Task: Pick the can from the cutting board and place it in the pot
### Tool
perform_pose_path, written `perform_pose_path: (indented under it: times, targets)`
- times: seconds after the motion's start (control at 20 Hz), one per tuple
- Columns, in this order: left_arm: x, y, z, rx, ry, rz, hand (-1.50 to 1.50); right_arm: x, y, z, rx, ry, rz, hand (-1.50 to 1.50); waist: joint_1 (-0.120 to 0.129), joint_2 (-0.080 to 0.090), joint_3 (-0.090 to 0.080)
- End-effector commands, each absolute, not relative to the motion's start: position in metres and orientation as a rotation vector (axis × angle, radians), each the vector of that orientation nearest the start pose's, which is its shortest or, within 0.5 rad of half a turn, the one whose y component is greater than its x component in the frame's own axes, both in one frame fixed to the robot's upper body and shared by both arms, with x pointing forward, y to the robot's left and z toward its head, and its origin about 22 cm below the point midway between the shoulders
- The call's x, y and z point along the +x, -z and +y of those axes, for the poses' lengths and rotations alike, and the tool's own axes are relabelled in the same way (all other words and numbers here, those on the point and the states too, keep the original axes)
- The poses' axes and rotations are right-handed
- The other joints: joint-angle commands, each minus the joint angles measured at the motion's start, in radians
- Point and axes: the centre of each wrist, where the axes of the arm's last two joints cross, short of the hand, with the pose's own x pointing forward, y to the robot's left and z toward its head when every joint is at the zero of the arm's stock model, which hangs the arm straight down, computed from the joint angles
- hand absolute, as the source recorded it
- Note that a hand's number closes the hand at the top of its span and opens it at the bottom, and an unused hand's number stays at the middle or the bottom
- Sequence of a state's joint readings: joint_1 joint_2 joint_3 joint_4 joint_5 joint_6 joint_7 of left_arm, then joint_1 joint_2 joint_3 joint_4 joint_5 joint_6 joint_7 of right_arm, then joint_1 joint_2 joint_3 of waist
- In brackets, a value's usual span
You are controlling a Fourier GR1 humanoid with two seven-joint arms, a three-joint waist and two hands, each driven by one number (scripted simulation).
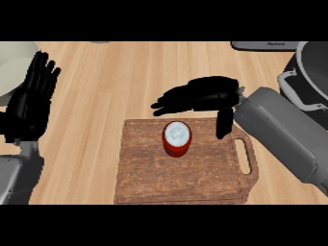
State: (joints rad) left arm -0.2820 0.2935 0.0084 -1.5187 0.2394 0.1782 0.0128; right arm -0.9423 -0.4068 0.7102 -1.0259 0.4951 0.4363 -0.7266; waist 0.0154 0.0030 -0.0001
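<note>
The can (176,139) stands upright near the middle of the cutting board (141,168), its pale lid facing up and its red side showing below. Its long axis runs straight up from the board, so from the head view it is seen nearly end-on.

The right hand (202,96) hovers just beyond the board's far edge, a little behind and to the right of the can. Its fingers are spread and relaxed, pointing left across the board's far side, and its thumb (224,122) hangs down toward the board beside the can. It holds nothing; a gap shows between the thumb and the can. This is plainly the nearer hand.

The left hand (31,96) rests open, fingers up, well to the left of the board, and holds nothing.

The pot (322,72) sits to the far right of the board, beyond the right forearm (294,139).

As I judge it, the grasp has not begun: the right hand needs to come nearer and lower so that fingers and thumb close on opposite sides of the upright can.
</note>
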Motion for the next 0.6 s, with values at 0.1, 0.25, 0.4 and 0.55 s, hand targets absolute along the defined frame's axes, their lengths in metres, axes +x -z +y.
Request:
perform_pose_path:
  times: [0.1,0.25,0.4,0.55]
  targets:
    - [0.307,-0.074,0.257,0.100,-0.033,-1.772,0.00,0.399,-0.119,-0.131,-0.602,2.703,2.192,-1.50,-0.006,0.000,0.000]
    - [0.303,-0.074,0.277,0.103,-0.050,-1.761,0.00,0.383,-0.110,-0.109,-0.585,2.698,2.191,-1.50,-0.009,-0.003,0.000]
    - [0.304,-0.074,0.264,0.116,-0.045,-1.779,0.00,0.377,-0.098,-0.114,-0.446,2.741,2.185,-1.50,-0.011,-0.003,0.000]
    - [0.294,-0.070,0.273,0.120,-0.048,-1.735,0.00,0.369,-0.092,-0.110,-0.367,2.780,2.148,-1.50,-0.012,-0.004,0.000]
